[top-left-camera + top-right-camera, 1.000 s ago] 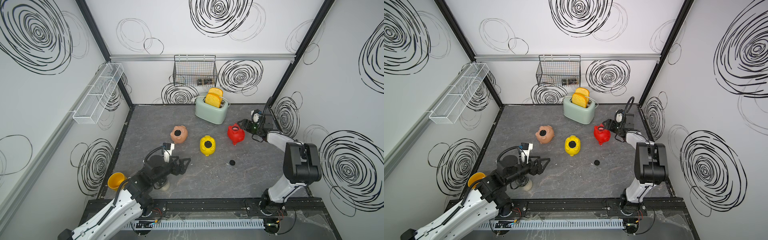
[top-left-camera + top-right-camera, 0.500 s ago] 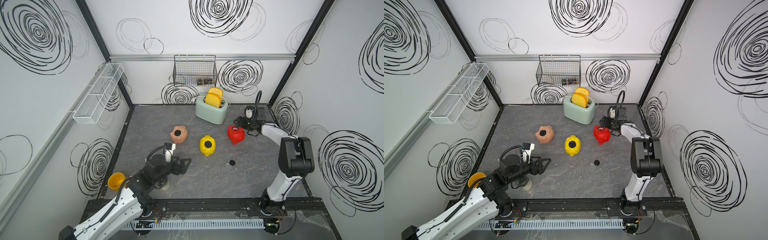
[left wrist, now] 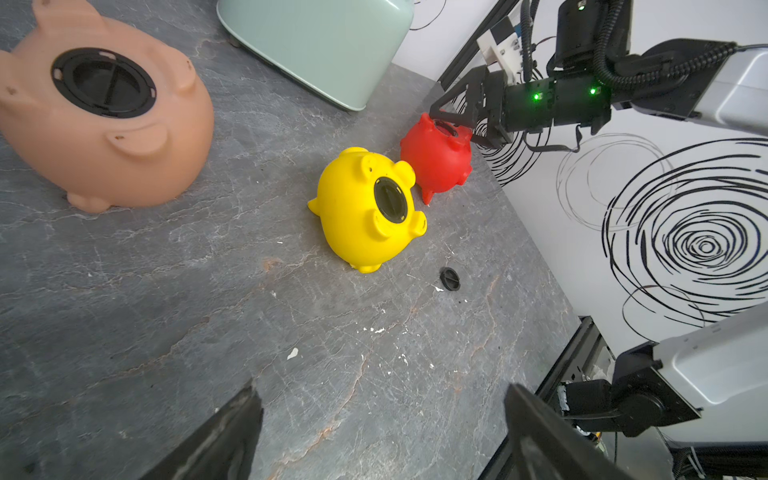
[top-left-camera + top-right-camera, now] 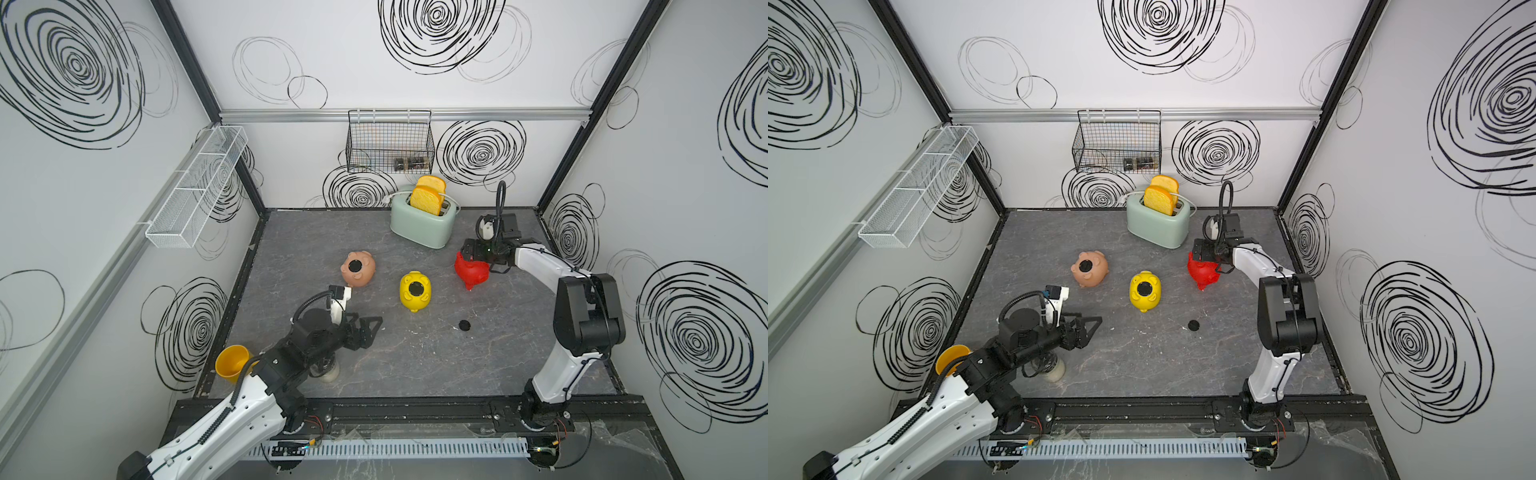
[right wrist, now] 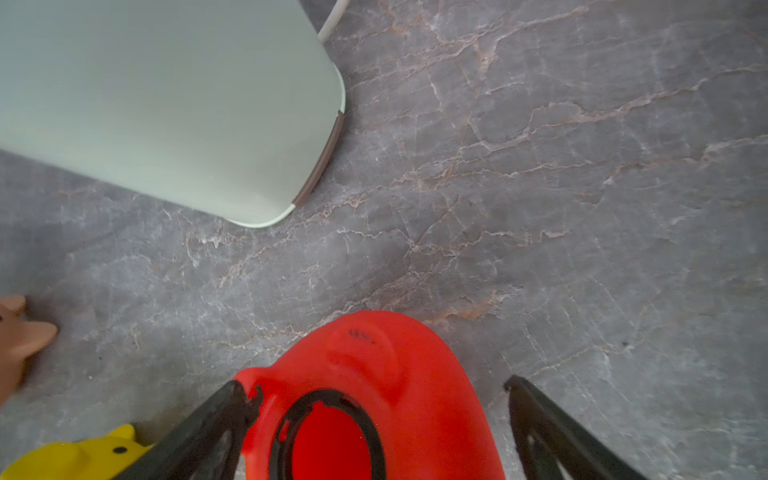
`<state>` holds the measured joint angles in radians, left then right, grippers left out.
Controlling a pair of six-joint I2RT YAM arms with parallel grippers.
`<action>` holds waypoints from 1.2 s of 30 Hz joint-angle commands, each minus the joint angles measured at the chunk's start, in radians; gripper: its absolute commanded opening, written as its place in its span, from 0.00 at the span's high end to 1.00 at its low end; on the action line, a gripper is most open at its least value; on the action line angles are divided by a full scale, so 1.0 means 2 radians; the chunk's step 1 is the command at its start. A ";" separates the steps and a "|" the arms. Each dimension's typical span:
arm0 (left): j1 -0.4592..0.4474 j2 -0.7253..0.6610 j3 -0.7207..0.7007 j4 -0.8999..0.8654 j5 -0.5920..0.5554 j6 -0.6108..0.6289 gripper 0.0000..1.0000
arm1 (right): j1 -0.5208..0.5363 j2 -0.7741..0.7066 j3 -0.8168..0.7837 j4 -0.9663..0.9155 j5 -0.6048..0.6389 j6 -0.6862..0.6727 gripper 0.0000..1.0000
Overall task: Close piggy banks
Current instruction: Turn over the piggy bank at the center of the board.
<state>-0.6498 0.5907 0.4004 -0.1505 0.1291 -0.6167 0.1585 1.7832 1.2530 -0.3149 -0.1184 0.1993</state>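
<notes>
Grey marbled tabletop (image 4: 291, 249) is seen from above, boxed in by white walls (image 4: 374, 91) w/ black scribbled spirals and black frame posts (image 4: 198, 83). A black wire basket (image 4: 390, 141) is hung on the far wall; its small contents can't be made out. A white mesh shelf (image 4: 195, 187) is fixed to the left wall. A mint-green toaster (image 4: 422, 232) w/ two toast slices (image 4: 427, 198) is stood far-centre. A yellow mug (image 4: 232, 362) is tucked at the near-left edge.

Three piggy banks (image 4: 1144, 305) are laid across mid-table. The pale pink pig (image 4: 363, 278) is left of centre, belly up, w/ a black cap fitted in its hole. The yellow pig (image 4: 414, 305) is at centre, also capped. The red pig (image 4: 471, 274) is to the right, near the toaster's right end, tilted; its black-ringed hole (image 5: 332, 440) is uncapped, red inside shown. A loose black cap (image 4: 464, 325) is laid flat nearer than the red pig.

The R gripper (image 5: 374, 382) is placed at the red pig, jaws spread wide either side of the hole; one finger seems to touch the pig's edge, the other is apart, nothing clamped. The L gripper (image 3: 382, 388) is hung over bare table near-left, jaws spread wide, nothing held.
</notes>
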 commanded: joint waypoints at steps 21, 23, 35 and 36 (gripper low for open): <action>0.000 -0.005 0.008 0.024 -0.003 0.005 0.06 | 0.014 -0.033 0.002 -0.074 0.013 -0.040 0.00; 0.000 -0.006 0.007 0.024 -0.003 0.004 0.06 | 0.013 -0.037 -0.002 -0.073 0.005 -0.044 0.00; -0.001 0.033 0.042 0.023 0.019 0.017 0.06 | 0.001 -0.070 -0.023 -0.071 -0.004 -0.035 0.01; -0.001 0.044 0.049 0.029 0.022 0.019 0.06 | 0.000 -0.077 -0.025 -0.071 -0.003 -0.032 0.01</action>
<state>-0.6498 0.6426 0.4393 -0.1551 0.1471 -0.6037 0.1699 1.6882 1.2186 -0.4419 -0.1211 0.1253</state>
